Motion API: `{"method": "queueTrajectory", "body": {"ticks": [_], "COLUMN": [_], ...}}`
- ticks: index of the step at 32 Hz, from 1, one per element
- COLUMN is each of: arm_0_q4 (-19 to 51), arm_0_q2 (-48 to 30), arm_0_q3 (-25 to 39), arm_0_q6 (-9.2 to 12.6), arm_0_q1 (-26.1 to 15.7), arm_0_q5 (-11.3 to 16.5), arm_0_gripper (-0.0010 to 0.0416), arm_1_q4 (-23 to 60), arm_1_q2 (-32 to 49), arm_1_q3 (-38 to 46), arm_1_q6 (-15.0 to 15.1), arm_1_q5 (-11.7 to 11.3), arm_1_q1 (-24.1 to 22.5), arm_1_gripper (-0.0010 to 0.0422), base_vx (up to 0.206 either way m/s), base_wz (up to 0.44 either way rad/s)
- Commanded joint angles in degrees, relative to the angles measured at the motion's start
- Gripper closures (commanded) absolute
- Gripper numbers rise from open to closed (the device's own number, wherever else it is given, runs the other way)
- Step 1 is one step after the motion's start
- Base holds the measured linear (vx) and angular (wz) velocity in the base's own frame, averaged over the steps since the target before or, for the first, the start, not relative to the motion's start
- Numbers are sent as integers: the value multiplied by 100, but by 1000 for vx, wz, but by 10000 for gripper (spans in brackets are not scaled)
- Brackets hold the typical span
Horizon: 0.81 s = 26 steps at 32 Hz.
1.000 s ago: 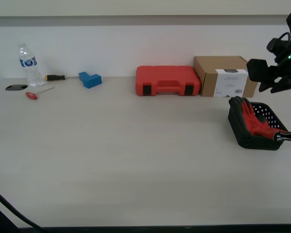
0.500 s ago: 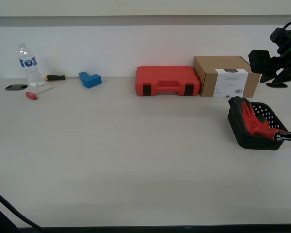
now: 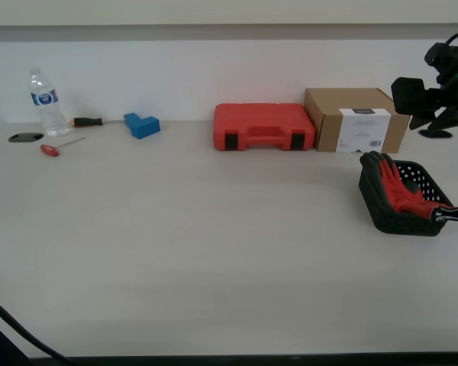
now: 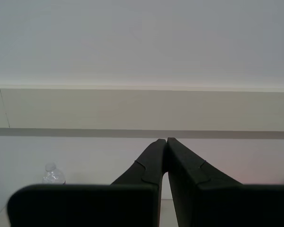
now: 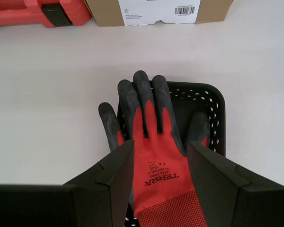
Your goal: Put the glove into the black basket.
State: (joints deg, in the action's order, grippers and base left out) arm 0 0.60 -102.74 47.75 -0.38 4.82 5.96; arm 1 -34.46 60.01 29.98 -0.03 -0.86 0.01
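The red knit glove point(image 3: 403, 191) with dark grey fingers lies in the black basket point(image 3: 389, 215) at the exterior view's right; its fingers hang over one rim and its cuff over the other. In the first wrist view the glove point(image 5: 154, 156) lies palm down across the basket point(image 5: 214, 101). My first gripper point(image 5: 160, 147) is open and empty above it. My first arm point(image 3: 435, 97) hangs above and behind the basket. My second gripper point(image 4: 166, 141) is shut and empty, facing the wall; it does not show in the exterior view.
A cardboard box point(image 3: 355, 118) and a red tool case point(image 3: 263, 126) stand behind the basket by the wall. A water bottle point(image 3: 44, 103), a blue block point(image 3: 141, 124) and two screwdrivers point(image 3: 86, 120) lie at the far left. The table's front edge point(image 3: 229, 355) runs below.
My first arm has risen a little and drawn back toward the exterior view's right, away from the basket, then held still. The glove and basket have not moved.
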Motion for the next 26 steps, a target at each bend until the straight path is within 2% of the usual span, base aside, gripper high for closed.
{"method": "queueTrajectory", "body": {"ticks": [1,26], "arm_0_q4": [-15,-15], "arm_0_q2": [-2,-2], "arm_0_q3": [-2,-2], "arm_0_q6": [2,2], "arm_0_q1": [0,2], "arm_0_q5": [-4,-4], "arm_0_gripper": [251,252], "arm_1_q4": [-33,-33], "arm_1_q2": [2,2], "arm_1_q3": [2,2], "arm_1_q6": [7,7], "arm_1_q5": [2,2], "arm_1_q1": [0,0], "arm_1_gripper": [412,412], "base_vx": [0,0], "base_wz": [0,0]}}
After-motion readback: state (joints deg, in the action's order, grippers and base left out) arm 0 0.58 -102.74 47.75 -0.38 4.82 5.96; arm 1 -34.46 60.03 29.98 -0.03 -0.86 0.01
